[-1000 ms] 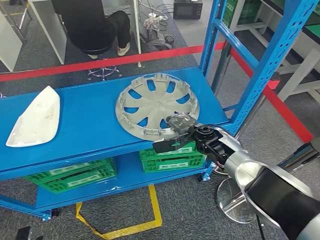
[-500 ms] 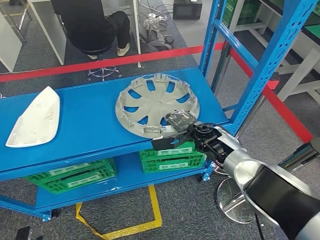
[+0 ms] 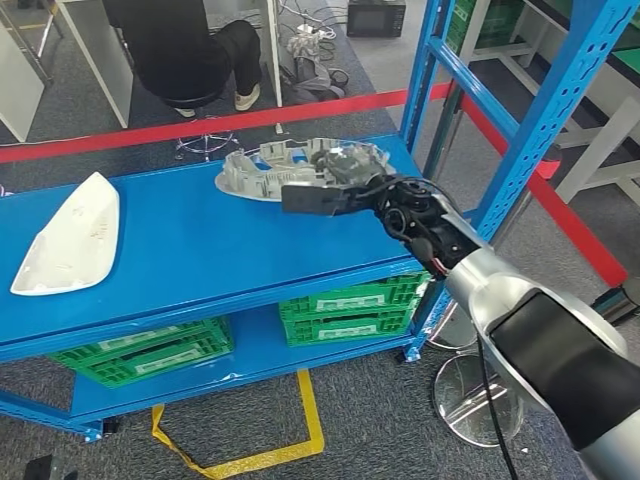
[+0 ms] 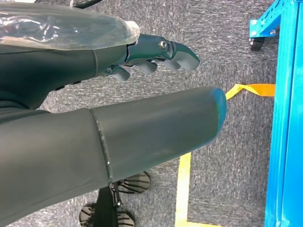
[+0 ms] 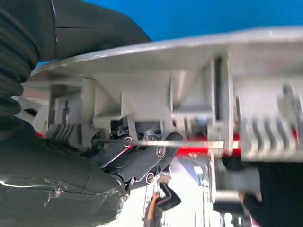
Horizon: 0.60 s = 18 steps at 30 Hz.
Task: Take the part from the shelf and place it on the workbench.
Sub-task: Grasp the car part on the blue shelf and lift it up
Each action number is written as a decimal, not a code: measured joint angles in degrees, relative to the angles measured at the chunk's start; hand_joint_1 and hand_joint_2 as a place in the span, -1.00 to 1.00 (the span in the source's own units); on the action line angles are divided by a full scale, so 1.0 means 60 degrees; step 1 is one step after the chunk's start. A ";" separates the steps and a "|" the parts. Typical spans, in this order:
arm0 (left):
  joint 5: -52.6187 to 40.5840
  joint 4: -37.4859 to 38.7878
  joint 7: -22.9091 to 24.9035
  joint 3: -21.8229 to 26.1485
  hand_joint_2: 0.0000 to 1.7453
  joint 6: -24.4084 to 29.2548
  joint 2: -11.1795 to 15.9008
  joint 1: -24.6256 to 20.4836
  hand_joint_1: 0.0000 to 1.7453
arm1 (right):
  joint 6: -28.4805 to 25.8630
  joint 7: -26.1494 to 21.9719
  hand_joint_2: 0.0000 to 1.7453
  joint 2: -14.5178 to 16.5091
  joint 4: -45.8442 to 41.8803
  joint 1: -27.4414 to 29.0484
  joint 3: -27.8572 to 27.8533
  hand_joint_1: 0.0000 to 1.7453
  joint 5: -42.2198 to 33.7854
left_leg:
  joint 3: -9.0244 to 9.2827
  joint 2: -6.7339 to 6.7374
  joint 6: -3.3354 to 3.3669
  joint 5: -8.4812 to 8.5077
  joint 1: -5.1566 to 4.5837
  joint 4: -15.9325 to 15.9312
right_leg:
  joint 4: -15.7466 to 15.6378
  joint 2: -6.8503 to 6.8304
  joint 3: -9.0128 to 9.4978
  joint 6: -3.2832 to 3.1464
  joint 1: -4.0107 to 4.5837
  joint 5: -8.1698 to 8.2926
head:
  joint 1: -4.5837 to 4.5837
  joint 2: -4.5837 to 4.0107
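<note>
The round grey plastic wheel cover [image 3: 302,168] is lifted clear of the blue metal shelf [image 3: 189,250], tilted nearly edge-on above its far right part, so the pick-up looks done. What remains, by my judgement, is carrying it away from the shelf and setting it on the workbench, which I cannot identify in these pictures.

The right hand [image 3: 340,185] grips the wheel cover at the rim nearest the robot; in the right wrist view the dark fingers [image 5: 139,161] curl under the ribbed rim of the cover [image 5: 200,94] while the thumb lies across its other face. The silver right arm reaches forward and leftward over the shelf's right front corner, forearm roughly level.

The left hand [image 4: 157,52] hangs over grey carpet beside the shelf's blue leg, holding nothing, its fingers loosely extended and apart from the thumb.

A white curved plastic shell [image 3: 72,235] lies on the shelf's left end, well apart from the wheel cover.
</note>
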 joint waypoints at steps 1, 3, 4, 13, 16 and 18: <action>-0.0003 0.0000 0.0000 0.0000 -1.00 0.0005 0.0000 -0.0001 -1.00 | -0.0002 -0.0019 1.00 0.0000 -0.0064 -0.0074 -0.0105 1.00 -0.0074 | -0.0001 -0.0001 0.0000 -0.0001 0.0000 0.0000 | 0.0000 0.0000 0.0001 0.0000 0.0000 0.0000 | 0.0001 0.0000; -0.0004 0.0000 0.0000 0.0000 -1.00 0.0031 0.0000 -0.0005 -1.00 | -0.0009 -0.0085 1.00 0.0001 -0.0186 -0.0168 -0.0275 1.00 -0.0349 | -0.0009 -0.0004 0.0000 -0.0001 -0.0001 0.0000 | 0.0000 -0.0001 -0.0001 0.0000 0.0000 -0.0001 | 0.0002 0.0000; 0.0001 0.0000 -0.0001 0.0000 -1.00 0.0042 0.0000 -0.0006 -1.00 | 0.0005 -0.0136 1.00 0.0005 -0.0242 -0.0220 -0.0360 1.00 -0.0563 | -0.0014 -0.0007 0.0000 -0.0001 -0.0002 0.0000 | 0.0000 -0.0002 -0.0003 0.0000 0.0000 -0.0001 | 0.0003 0.0000; 0.0038 0.0000 -0.0066 -0.0004 -1.00 -0.0107 0.0000 -0.0040 -1.00 | 0.0541 -0.0383 1.00 0.0269 -0.0677 -0.0853 -0.0973 1.00 -0.2136 | -0.0022 -0.0010 -0.0001 -0.0001 0.0001 -0.0003 | 0.0002 -0.0007 -0.0018 -0.0001 0.0003 -0.0002 | 0.0003 0.0000; 0.0038 0.0000 -0.0071 -0.0004 -1.00 -0.0093 -0.0002 -0.0039 -1.00 | 0.0641 -0.0377 1.00 0.0358 -0.0832 -0.0879 -0.1088 1.00 -0.2403 | -0.0023 -0.0016 -0.0001 -0.0001 0.0003 -0.0006 | 0.0003 -0.0017 -0.0015 -0.0006 0.0005 -0.0005 | -0.0001 0.0000; 0.0043 0.0000 -0.0073 -0.0005 -1.00 -0.0058 -0.0001 -0.0038 -1.00 | 0.0778 -0.0401 1.00 0.0423 -0.0929 -0.0885 -0.1124 1.00 -0.2639 | -0.0025 -0.0017 -0.0001 -0.0001 0.0002 -0.0007 | 0.0003 -0.0018 -0.0014 -0.0006 0.0005 -0.0006 | 0.0001 0.0000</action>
